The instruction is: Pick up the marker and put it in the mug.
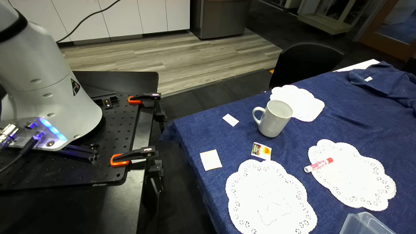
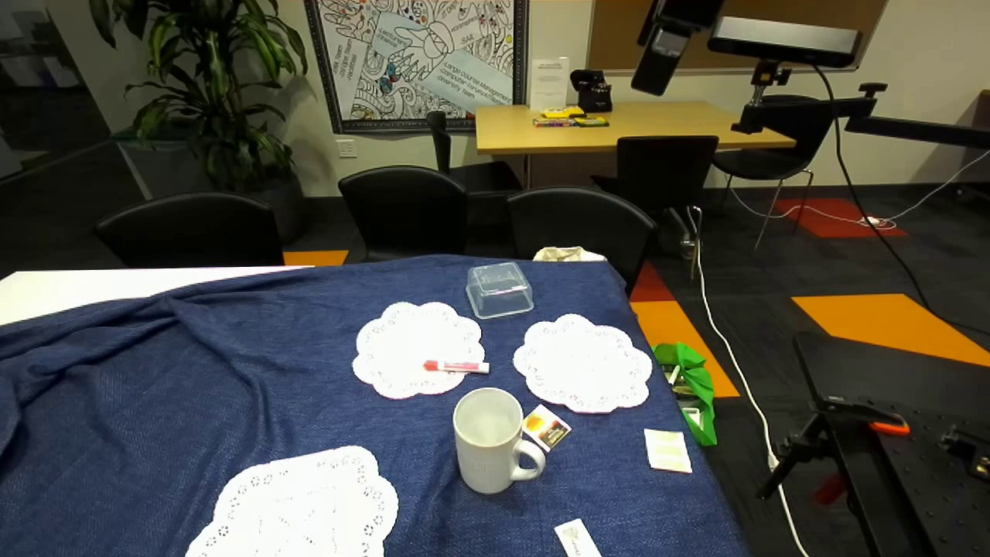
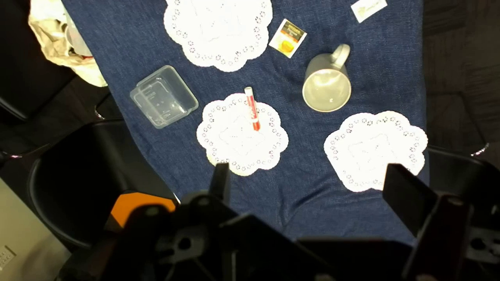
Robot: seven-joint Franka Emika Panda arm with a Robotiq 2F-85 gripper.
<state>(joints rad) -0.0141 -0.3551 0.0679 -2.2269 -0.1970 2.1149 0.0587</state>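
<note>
On blue cloth (image 1: 234, 139) in an exterior view, the marker (image 1: 319, 165) lies partly on a doily (image 1: 357, 178), between four and five o'clock from the upright mug (image 1: 274, 120). In an exterior view, a tub (image 2: 500, 290) sits at one o'clock from the marker, the mug at five. In the wrist view, the gripper (image 3: 307, 171) is spread wide, the marker between ten and eleven o'clock from it.
</note>
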